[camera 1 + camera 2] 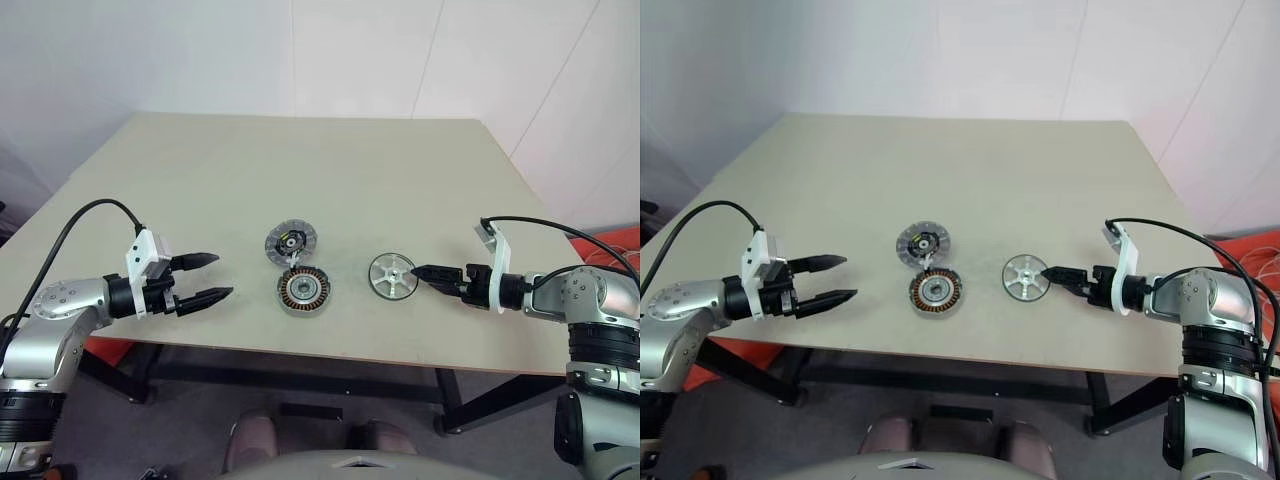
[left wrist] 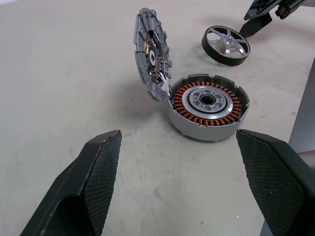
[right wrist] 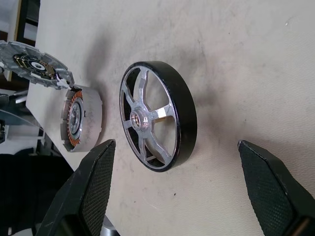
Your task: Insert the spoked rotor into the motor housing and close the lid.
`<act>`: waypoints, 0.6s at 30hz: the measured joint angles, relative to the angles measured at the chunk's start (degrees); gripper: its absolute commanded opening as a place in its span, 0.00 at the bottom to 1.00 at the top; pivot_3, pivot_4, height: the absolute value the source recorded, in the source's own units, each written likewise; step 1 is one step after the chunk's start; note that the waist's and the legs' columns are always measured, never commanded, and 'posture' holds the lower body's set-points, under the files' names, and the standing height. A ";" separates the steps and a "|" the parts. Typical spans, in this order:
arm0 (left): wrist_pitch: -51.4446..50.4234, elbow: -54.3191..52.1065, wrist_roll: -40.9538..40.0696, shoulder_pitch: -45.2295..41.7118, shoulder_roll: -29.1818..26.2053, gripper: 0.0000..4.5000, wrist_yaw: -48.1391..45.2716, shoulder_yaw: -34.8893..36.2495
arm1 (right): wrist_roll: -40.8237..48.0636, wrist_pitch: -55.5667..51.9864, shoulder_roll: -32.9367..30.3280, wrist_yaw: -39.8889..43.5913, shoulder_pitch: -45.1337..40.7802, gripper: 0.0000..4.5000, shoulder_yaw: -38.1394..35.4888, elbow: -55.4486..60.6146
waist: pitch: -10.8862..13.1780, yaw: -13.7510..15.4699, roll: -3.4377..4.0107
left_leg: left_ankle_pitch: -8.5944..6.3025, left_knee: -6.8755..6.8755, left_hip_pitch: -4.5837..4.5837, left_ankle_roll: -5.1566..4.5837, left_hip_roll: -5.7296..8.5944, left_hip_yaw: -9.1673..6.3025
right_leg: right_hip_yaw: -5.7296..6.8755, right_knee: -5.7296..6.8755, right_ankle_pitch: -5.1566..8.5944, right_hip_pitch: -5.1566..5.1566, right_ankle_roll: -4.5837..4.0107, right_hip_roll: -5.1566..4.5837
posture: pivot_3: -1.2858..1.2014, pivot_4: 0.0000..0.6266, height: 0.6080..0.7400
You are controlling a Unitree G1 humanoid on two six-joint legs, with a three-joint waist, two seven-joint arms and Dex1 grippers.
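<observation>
A: Rotor pickup is judged to be the step in hand. The spoked rotor (image 1: 393, 276) is seen lying flat on the worktop (image 1: 330, 170), spokes up, just beside the motor housing (image 1: 304, 291) on its right and apart from it. The right gripper (image 3: 177, 187) is aimed at the rotor from the right, its jaws spread wide with the rotor between and ahead of them; nothing is gripped.

B: And the other arm?

A: The left gripper (image 1: 205, 280) is held over the near left part of the worktop, well apart from the housing, with its jaws released and empty.

B: What is found in the housing?

A: No rotor is seated in it. In the left wrist view a ring of copper-coloured windings is seen around a silver centre with a dark bore, and the cup is otherwise unoccupied. The lid (image 1: 290, 242) is swung open on the far side, joined to the housing's edge and tilted up, its inner face with the dark centre exposed.

B: What is called for next?

A: A closing of the right jaws across the rotor's rim is probably needed, then a lift and a carry to the left until the hub is lined up over the silver centre. The rotor would have to be lowered level, since a tilted entry could be caught on the housing's wall. Only then can the lid be folded down.
</observation>
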State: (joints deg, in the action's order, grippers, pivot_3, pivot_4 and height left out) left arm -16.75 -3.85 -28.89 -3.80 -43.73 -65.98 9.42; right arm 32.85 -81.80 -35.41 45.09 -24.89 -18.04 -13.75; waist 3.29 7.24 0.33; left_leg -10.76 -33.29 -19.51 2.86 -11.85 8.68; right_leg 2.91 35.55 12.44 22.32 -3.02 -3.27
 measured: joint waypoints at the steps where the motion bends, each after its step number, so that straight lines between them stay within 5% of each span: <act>1: 0.00 0.00 0.00 -0.01 0.00 0.88 0.00 0.00 | 0.14 0.18 0.20 -0.42 -0.21 0.99 -0.42 -0.85 | -0.01 -0.02 -0.01 | 0.00 0.00 0.02 0.00 0.00 0.00 | 0.00 0.00 0.00 -0.02 0.00 0.00 | 0.52 0.00 1.00; 18: 0.02 0.09 0.02 -0.60 0.18 0.88 0.02 -0.55 | 2.71 1.05 5.05 -2.98 -0.63 0.99 -3.39 -3.45 | -0.03 -0.15 -0.06 | 0.01 -0.01 0.44 0.02 -0.01 0.01 | 0.12 -0.13 0.01 -0.27 0.03 0.00 | 0.52 0.00 1.00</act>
State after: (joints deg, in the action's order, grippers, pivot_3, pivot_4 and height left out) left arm -16.73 -3.76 -28.86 -4.40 -43.55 -65.96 8.86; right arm 35.56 -80.75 -30.36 42.11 -25.52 -21.43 -17.20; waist 3.26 7.09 0.27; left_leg -10.75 -33.30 -19.06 2.88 -11.86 8.70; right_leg 3.03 35.42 12.45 22.05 -2.99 -3.27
